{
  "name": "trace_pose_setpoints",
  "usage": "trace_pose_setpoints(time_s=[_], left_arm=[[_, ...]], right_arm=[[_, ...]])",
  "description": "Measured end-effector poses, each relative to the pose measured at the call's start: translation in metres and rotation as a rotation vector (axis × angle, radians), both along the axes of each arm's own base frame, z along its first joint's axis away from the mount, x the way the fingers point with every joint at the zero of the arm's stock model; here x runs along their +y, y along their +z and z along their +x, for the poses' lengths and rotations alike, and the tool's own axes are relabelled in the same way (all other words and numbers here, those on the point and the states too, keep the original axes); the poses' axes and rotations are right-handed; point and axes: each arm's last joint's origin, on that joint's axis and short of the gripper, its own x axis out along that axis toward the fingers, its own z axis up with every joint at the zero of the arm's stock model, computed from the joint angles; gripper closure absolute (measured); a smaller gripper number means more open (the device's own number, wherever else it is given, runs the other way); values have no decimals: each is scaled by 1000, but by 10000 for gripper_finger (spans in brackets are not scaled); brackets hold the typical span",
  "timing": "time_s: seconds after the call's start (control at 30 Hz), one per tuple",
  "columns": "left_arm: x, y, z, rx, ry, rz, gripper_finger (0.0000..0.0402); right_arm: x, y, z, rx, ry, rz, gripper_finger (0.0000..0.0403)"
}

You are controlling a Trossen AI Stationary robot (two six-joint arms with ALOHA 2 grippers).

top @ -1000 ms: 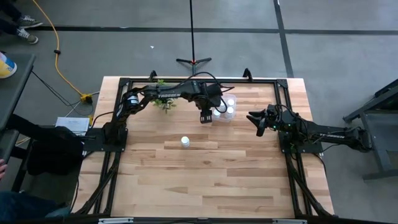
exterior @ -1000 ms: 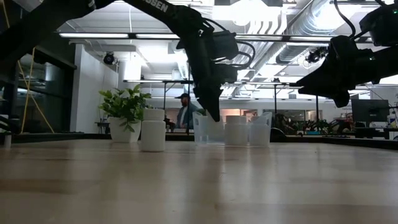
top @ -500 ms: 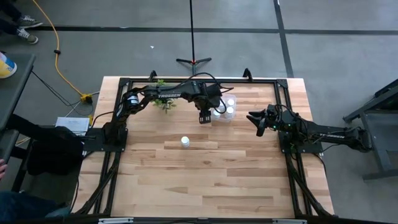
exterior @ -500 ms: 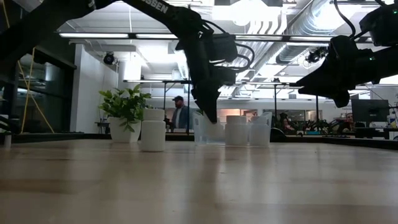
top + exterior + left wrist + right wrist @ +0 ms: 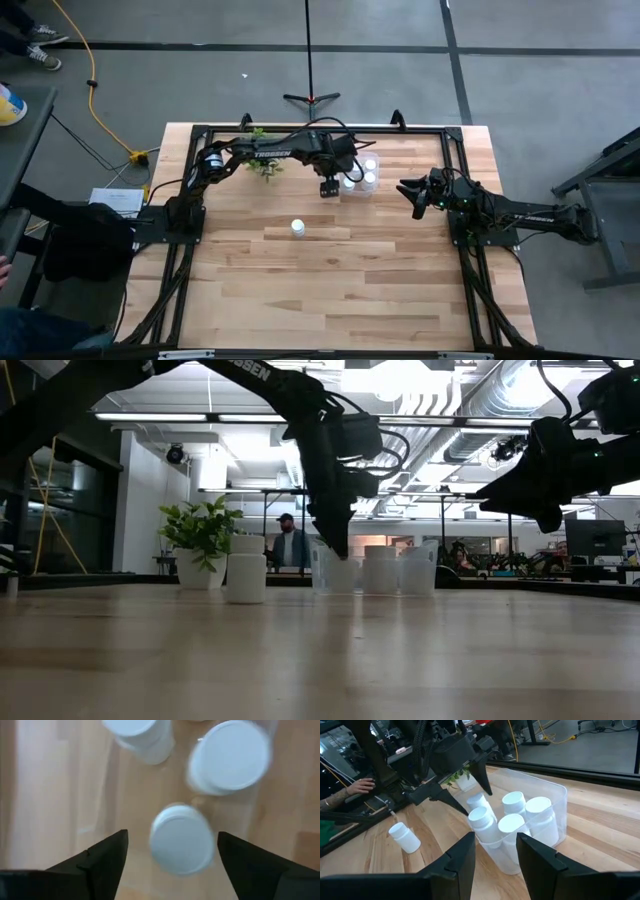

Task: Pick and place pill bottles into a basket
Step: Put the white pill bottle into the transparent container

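The basket [image 5: 361, 178] is a clear bin at the table's far middle, holding several white pill bottles [image 5: 512, 802]. My left gripper [image 5: 328, 187] hangs over the basket's near left corner, pointing steeply down, open. One bottle [image 5: 182, 837] shows blurred below and between its fingers, with a gap on each side; in the right wrist view this bottle [image 5: 479, 817] stands inside the basket. Another bottle [image 5: 297, 228] stands upright alone on the table, left of the middle. My right gripper [image 5: 412, 193] waits right of the basket, above the table, open with nothing between its fingers.
A small green potted plant [image 5: 263, 165] stands left of the basket at the far edge. A black frame [image 5: 300, 128] runs along the table's far edge and sides. Bare wood lies across the near half [image 5: 330, 290]. People show in the room behind [image 5: 288, 545].
My left gripper has stayed over the basket's near left corner and opened, letting go of a pill bottle. The bottle has dropped from between the fingers into the basket, where it now shows at the left end.
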Motion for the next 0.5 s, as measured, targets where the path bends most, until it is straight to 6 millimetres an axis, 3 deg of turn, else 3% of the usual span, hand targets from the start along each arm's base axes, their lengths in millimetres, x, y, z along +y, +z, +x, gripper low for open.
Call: trace_pose_setpoints(time_s=[0.3, 0.5], left_arm=[[2, 21, 1, 18, 9, 70, 53], [1, 58, 2, -46, 65, 18, 53]], right_arm=[[0, 0, 0, 0, 0, 0, 269], [0, 0, 0, -1, 0, 1, 269]])
